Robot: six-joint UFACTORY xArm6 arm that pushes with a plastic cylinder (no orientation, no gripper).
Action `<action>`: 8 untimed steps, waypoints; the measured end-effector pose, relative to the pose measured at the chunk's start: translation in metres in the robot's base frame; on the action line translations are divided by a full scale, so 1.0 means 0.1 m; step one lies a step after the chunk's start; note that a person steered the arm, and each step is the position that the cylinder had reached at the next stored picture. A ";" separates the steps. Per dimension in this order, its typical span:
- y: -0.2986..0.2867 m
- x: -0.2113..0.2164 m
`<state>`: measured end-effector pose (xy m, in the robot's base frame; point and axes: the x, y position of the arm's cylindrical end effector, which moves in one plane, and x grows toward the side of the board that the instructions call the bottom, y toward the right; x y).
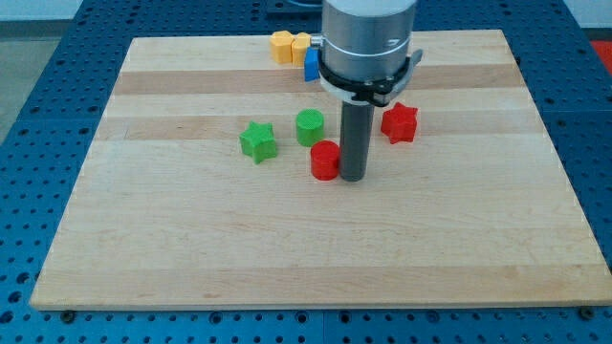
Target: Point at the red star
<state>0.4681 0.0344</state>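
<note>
My tip (352, 178) sits on the table (191, 248), touching or just beside the right side of the red cylinder (325, 161). No hand on this arm, just the rod. Red star (400, 123) lies up and right of the red cylinder, near the rod but apart from it. Green cylinder (310, 127) above-left of the red cylinder, green star (257, 141) further left. Yellow blocks (289, 46) and blue block (312, 63) near top edge, partly hidden by the arm.

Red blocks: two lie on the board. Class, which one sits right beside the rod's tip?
The red cylinder, touching or nearly touching my tip on its left. The red star lies apart, toward the view's upper right.
</note>
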 end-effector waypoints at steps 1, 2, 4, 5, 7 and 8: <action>-0.12 0.00; -0.21 0.00; 0.01 0.02; 0.62 0.02; 1.31 -0.36; 1.27 -0.44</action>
<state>0.4239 0.1614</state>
